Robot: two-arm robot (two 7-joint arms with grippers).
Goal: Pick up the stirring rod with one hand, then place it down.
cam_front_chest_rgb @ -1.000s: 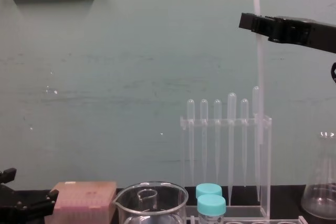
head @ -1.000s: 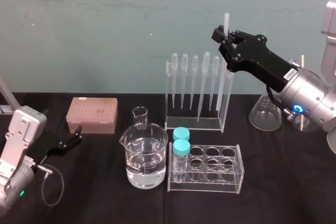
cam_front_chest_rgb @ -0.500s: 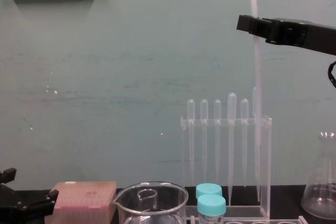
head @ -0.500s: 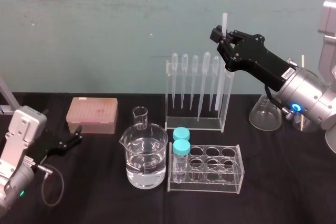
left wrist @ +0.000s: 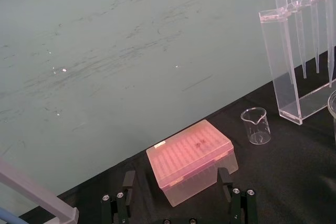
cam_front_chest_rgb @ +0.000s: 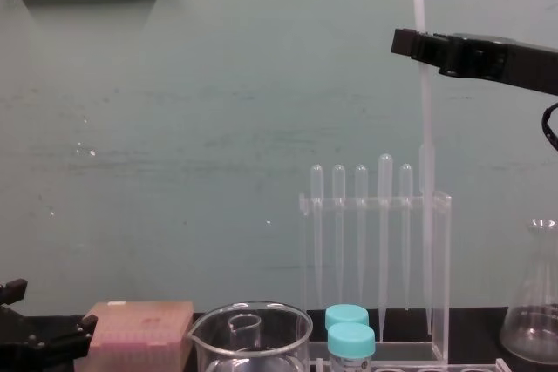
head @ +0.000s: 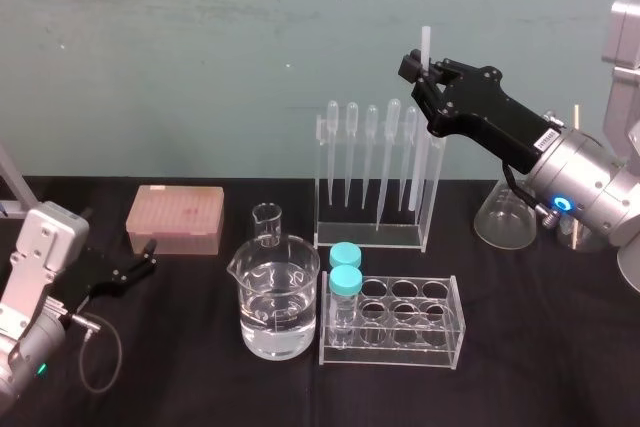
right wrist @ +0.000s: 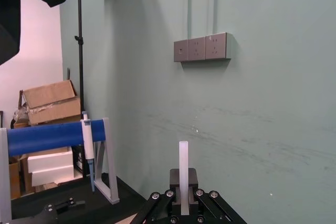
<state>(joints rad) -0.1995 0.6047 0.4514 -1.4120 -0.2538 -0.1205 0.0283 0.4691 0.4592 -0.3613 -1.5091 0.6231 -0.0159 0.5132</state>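
Two grippers are in play, and only one has work. At the far left the left gripper (head: 148, 259) rests low over the black table (head: 200, 387), its fingers spread and holding nothing, just beside the pink tip box (head: 175, 219). Moving right, a large beaker (head: 275, 297) of clear liquid stands in front of a small empty one (head: 266, 222). Right of them is the clear pipette rack (head: 425, 212) with its row of bulb-topped pipettes (head: 371, 147).

The stirring rod (cam_front_chest_rgb: 425, 128) hangs upright in front of the right end of that rack, rising well above the bulbs. Its lower part hangs free in front of the rack, next to the last pipette. Its foot does not touch the rack's base.

The right gripper (head: 424, 69) reaches in from the right, high above the rack, with its fingers pinched on the rod near the top end. Farther right a conical flask (head: 497, 217) sits on the table, apart from all this.

As I judge it, the grasp is made and the carrying and setting-down part of the task is in hand. The next move calls for holding the rod plumb and moving it straight along its own line, so it does not bump the rack or knock the neighbouring pipette. The fingers should part only once the rod is supported.
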